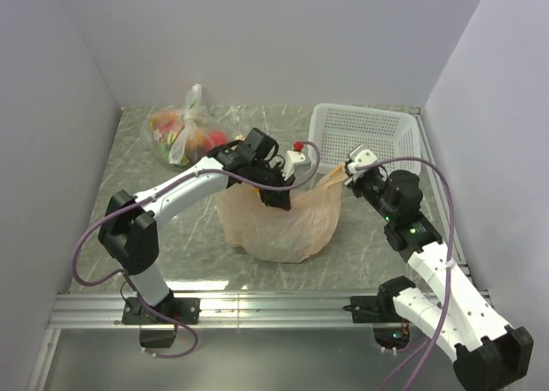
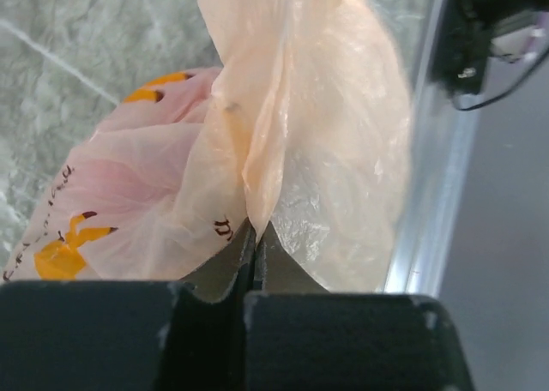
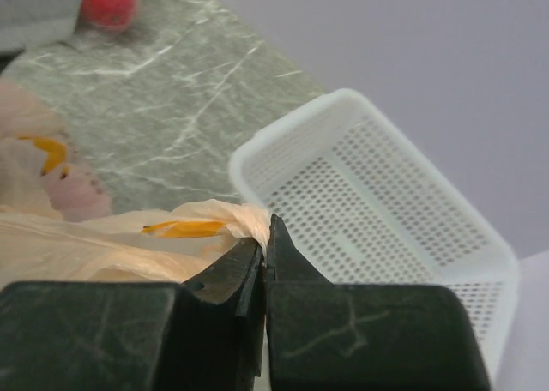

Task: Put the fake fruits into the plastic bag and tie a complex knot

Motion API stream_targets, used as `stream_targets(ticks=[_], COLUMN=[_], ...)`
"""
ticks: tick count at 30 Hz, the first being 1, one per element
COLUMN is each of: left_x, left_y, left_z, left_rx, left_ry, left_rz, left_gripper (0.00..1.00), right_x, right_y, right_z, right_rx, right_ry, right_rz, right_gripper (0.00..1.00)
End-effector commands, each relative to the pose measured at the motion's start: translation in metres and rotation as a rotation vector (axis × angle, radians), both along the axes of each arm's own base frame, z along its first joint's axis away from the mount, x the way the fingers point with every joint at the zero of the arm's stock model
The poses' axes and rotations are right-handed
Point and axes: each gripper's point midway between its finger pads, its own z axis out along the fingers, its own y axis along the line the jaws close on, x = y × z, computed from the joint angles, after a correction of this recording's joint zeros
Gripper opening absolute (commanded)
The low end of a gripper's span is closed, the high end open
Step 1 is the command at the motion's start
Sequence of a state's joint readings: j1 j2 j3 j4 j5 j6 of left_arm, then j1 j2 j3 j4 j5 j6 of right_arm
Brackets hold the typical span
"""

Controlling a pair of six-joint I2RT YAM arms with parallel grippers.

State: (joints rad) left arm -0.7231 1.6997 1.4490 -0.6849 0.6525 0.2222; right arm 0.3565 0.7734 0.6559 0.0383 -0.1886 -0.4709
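Bag [image 1: 279,224] is sitting on bench [image 1: 171,237] with left gripper [image 2: 255,237] and right gripper [image 3: 266,237] jaws pinching its film tight, no knot showing, red part on left gripper showing by basket [image 1: 369,134].

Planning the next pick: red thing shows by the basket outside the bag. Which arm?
Neither: the right gripper pinches an edge of the plastic bag and its camera sees the red thing, a part on the left gripper; the left gripper clamps the bunched bag, red part out of view.
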Motion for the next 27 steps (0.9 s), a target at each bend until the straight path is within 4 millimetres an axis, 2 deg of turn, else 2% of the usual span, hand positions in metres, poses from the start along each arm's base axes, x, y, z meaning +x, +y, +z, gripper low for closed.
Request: stream_targets(ticks=[1,3,4,5,7,8,10,12,13,14,16,17,18,19,20,21,22,23,25,26,27], left_x=[0.014,0.015,0.016,0.017,0.021,0.021,0.023,0.021,0.021,0.020,0.019,0.020,0.018,0.020,0.019,0.018,0.017,0.016,0.012,0.011,0.011], left_y=[0.021,0.026,0.029,0.029,0.031,0.031,0.032,0.031,0.030,0.029,0.028,0.028,0.026,0.027,0.027,0.027,0.026,0.026,0.026,0.026,0.025], left_z=[-0.017,-0.027,-0.030,-0.032,-0.036,-0.037,-0.043,-0.047,-0.046,-0.045,-0.038,-0.035,-0.029,-0.027,-0.024,-0.021,-0.019,-0.019,-0.016,-0.015,-0.014], left_rx=[0.039,0.022,0.013,0.007,-0.009,-0.014,-0.015,-0.019,-0.026,-0.036,-0.054,-0.064,-0.087,-0.094,-0.102,-0.114,-0.124,-0.125,-0.142,-0.147,-0.153], left_ry=[-0.072,-0.036,-0.015,-0.004,-0.001,0.006,0.011,0.029,0.033,0.045,0.049,0.059,0.070,0.078,0.083,0.084,0.087,0.089,0.094,0.087,0.082], left_rz=[0.069,0.095,0.104,0.115,0.134,0.141,0.154,0.158,0.158,0.157,0.156,0.161,0.148,0.152,0.146,0.136,0.122,0.117,0.093,0.083,0.077], left_gripper=[0.00,0.00,0.00,0.00,0.00,0.00,0.00,0.00,0.00,0.00,0.00,0.00,0.00,0.00,0.00,0.00,0.00,0.00,0.00,0.00,0.00], right_x=[0.006,0.009,0.013,0.015,0.019,0.020,0.020,0.017,0.010,0.004,-0.011,-0.018,-0.021,-0.034,-0.041,-0.042,-0.051,-0.059,-0.065,-0.068,-0.067], right_y=[0.005,0.011,0.014,0.016,0.025,0.028,0.041,0.053,0.063,0.066,0.073,0.071,0.064,0.063,0.058,0.046,0.041,0.037,0.026,0.025,0.023], right_z=[0.019,0.019,0.013,0.017,0.013,0.018,0.016,0.029,0.027,0.037,0.043,0.047,0.049,0.056,0.049,0.048,0.052,0.039,0.030,0.012,0.004], right_rx=[0.072,0.102,0.106,0.121,0.151,0.171,0.209,0.253,0.262,0.290,0.314,0.322,0.343,0.350,0.343,0.342,0.332,0.322,0.259,0.238,0.218], right_ry=[0.014,0.047,0.075,0.077,0.121,0.121,0.171,0.210,0.264,0.306,0.372,0.413,0.438,0.443,0.467,0.457,0.425,0.455,0.411,0.439,0.432], right_rz=[-0.004,0.009,0.011,0.013,0.038,0.051,0.103,0.154,0.219,0.241,0.314,0.323,0.313,0.363,0.369,0.348,0.358,0.366,0.371,0.371,0.373], right_gripper=[0.00,0.00,0.00,0.00,0.00,0.00,0.00,0.00,0.07,0.28,0.56,0.75,0.82,0.87,0.93,0.96,0.98,1.00,1.00,1.00,1.00])
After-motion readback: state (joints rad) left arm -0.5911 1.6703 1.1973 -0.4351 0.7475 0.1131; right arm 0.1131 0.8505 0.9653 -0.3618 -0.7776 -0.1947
